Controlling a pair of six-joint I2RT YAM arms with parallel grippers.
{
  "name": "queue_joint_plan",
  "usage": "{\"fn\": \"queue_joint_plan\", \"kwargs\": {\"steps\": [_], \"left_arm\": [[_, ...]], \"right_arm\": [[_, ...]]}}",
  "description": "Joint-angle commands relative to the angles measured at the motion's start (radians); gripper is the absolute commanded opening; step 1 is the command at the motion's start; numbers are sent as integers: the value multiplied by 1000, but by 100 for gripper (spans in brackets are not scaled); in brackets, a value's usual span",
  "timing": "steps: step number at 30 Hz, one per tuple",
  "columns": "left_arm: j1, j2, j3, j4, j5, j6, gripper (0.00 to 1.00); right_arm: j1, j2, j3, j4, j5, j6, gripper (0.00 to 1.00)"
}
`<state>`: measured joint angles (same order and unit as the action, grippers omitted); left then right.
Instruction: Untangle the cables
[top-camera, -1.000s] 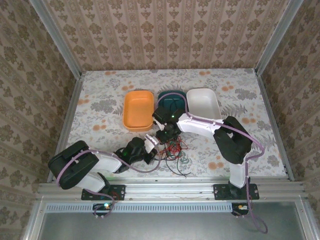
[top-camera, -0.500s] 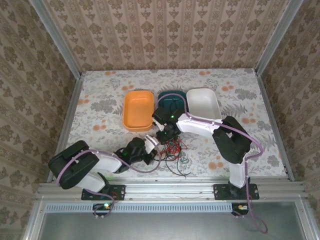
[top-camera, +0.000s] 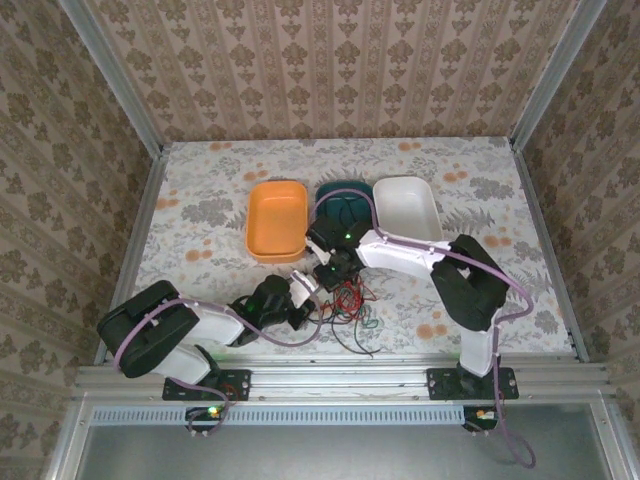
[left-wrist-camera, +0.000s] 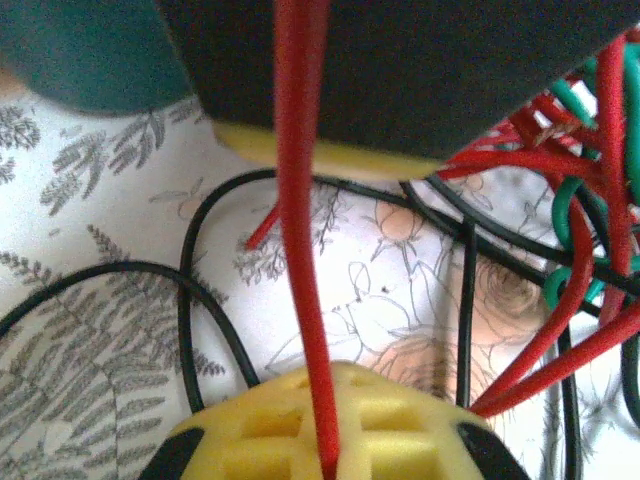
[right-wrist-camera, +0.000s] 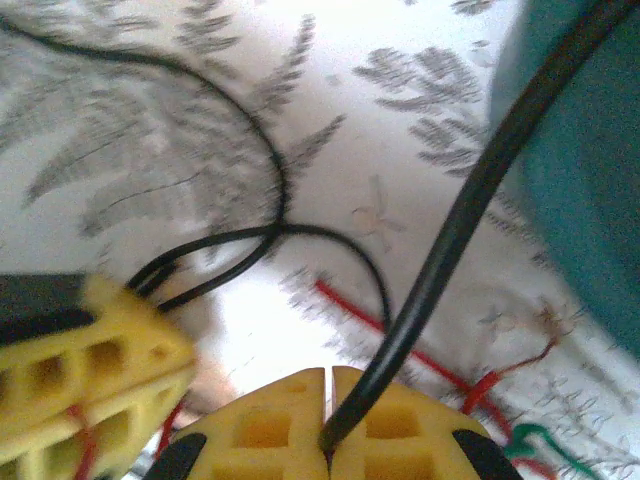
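Since a second ago the right gripper (right-wrist-camera: 328, 445) has clenched: its yellow pads now meet at the bottom of its wrist view, pinching a black cable (right-wrist-camera: 450, 240) that runs from the pads up to the upper right corner, across the front of the teal bin (right-wrist-camera: 585, 190).

Nearest the arm bases, the left arm lies low across the lower left of the top view. The left gripper (left-wrist-camera: 328, 462) is clamped on a red cable (left-wrist-camera: 300, 250), which rises straight from the pads at the bottom of its wrist view to the top edge.

Just beyond, right of the left gripper and just below centre in the top view, the cables (top-camera: 350, 300) lie on the floral table (top-camera: 200, 220) as a loose knot of red, green and black, with black loops trailing toward the bottom of the frame. The two grippers sit just beside each other at the knot's upper left edge. In the right wrist view the left gripper's yellow fingers show at lower left.

Farther back stand three bins in a row: an orange bin (top-camera: 277, 220) on the left, the teal one in the middle and a white bin (top-camera: 407, 205) on the right.
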<state>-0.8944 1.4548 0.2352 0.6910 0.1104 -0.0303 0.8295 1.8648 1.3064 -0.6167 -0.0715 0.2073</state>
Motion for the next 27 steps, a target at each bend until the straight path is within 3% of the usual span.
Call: {"fn": "queue_joint_plan", "kwargs": {"steps": [1,8,19,23,27], "left_arm": [[4,17,19,31,8,12,0],[0,39,32,30,14,17,0],[2,52,36,33,15,15,0],[3,52,38,31,14,16,0],[2,55,39,31,14,15,0]], "right_arm": [[37,-145,-32,68,-94,-7,1],[24,-319,-46,157,-113,16,1],[-28,-567,-79,365,143,38,1],[-72,-621,-72,440,143,34,1],[-173,-635,-18,470,53,65,1]]}}
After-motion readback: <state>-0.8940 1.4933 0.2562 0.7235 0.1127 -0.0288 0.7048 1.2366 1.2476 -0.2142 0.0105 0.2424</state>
